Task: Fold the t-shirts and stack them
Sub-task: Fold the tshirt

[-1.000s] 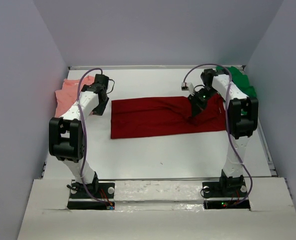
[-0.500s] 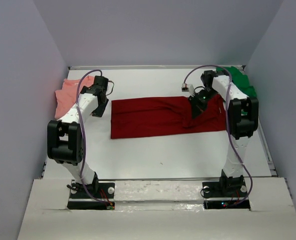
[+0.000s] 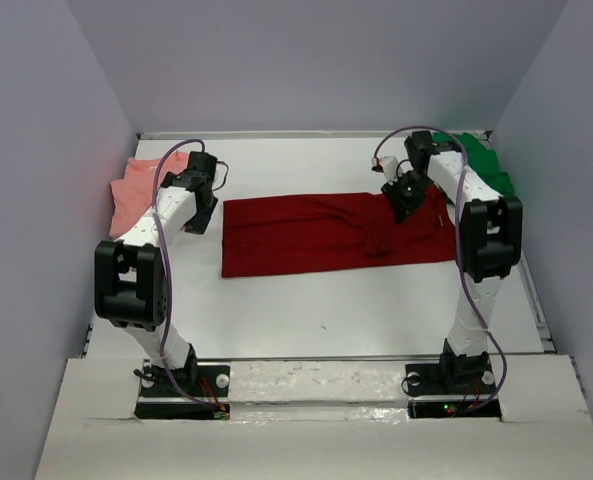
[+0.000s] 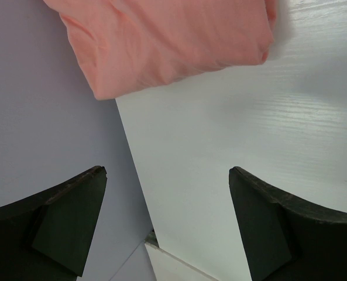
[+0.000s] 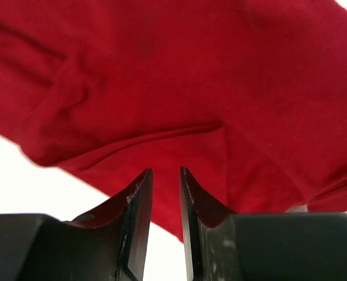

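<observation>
White table bears red t-shirt between pink t-shirt and green t-shirt.

My left arm rises from its base at the near edge, bends at an elbow pushed out to the far left, and runs forward with the forearm slanting toward the middle. The left claw hangs off that wrist pointing down, and in the wrist view I see its two dark fingers spread wide apart. My right arm stands taller, the upper link nearly upright over its base, with the forearm reaching forward and inward. The right claw tips down and toward the centre, its fingers only a narrow slit apart, almost parallel.
</observation>
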